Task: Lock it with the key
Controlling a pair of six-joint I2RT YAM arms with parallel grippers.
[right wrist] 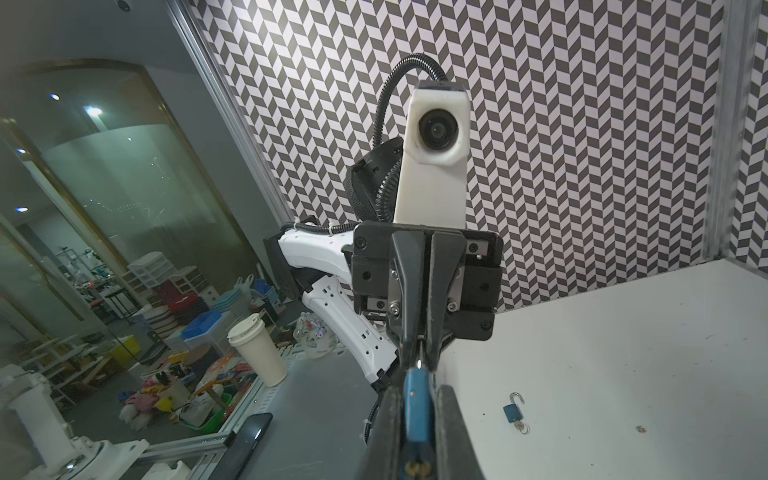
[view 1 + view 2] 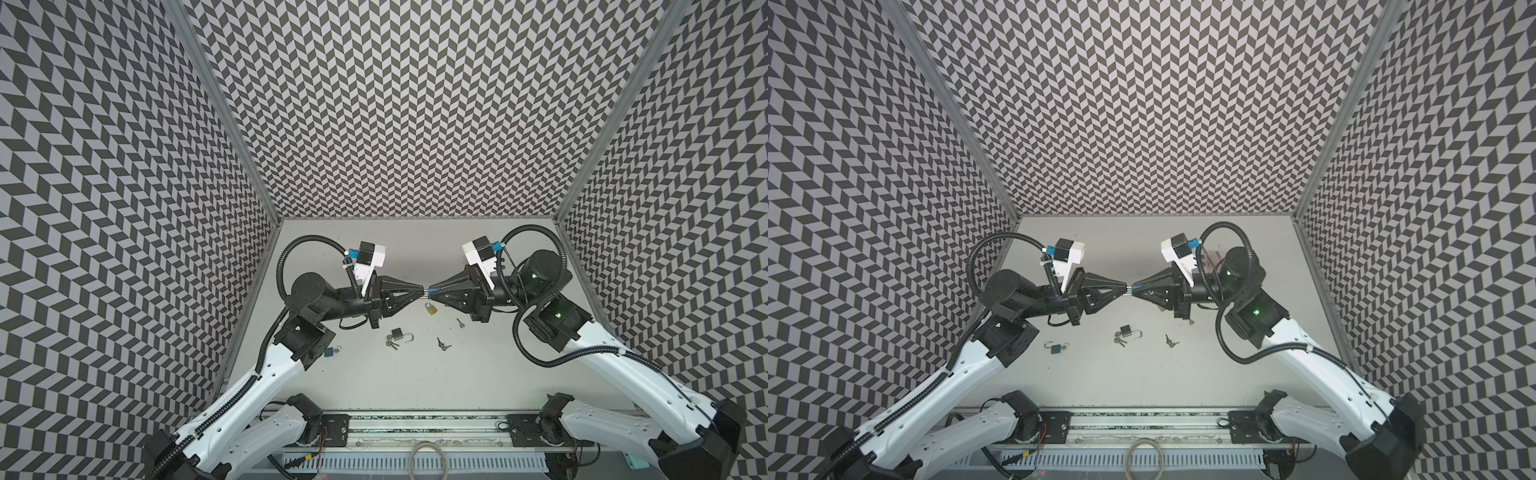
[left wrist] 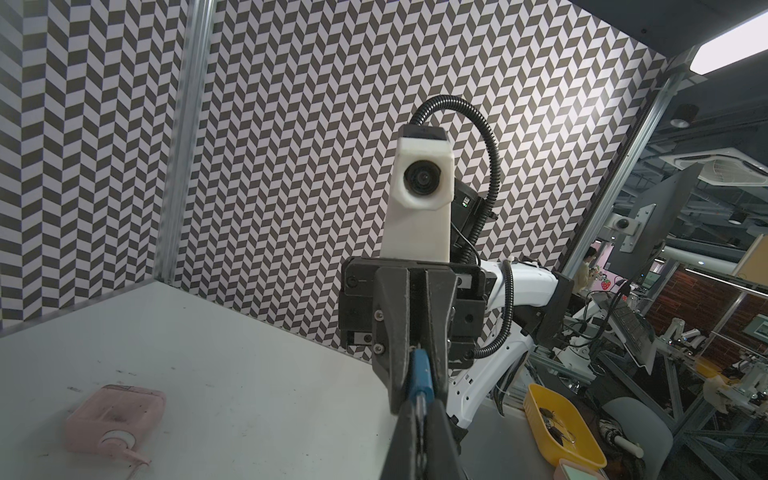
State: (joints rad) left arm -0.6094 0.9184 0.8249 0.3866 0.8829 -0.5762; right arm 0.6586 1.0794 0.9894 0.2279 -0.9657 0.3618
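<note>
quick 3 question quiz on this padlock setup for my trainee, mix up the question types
1. True or false: the brass padlock is gripped by a hand.
2. What do the left hand and right hand hold between them? A) blue padlock B) screwdriver C) coin
3. Fill in: the dark grey padlock on the table has its shackle ___.
Key: 1 false; 2 A; 3 open.

blue padlock (image 1: 415, 405): small, with a plain blue body.
pose: lying level, lengthwise left to right, raised in the air.
place: just below the centre of both top views.
silvery stub (image 1: 420, 362): juts from its left end; shackle or key, unclear.
</note>
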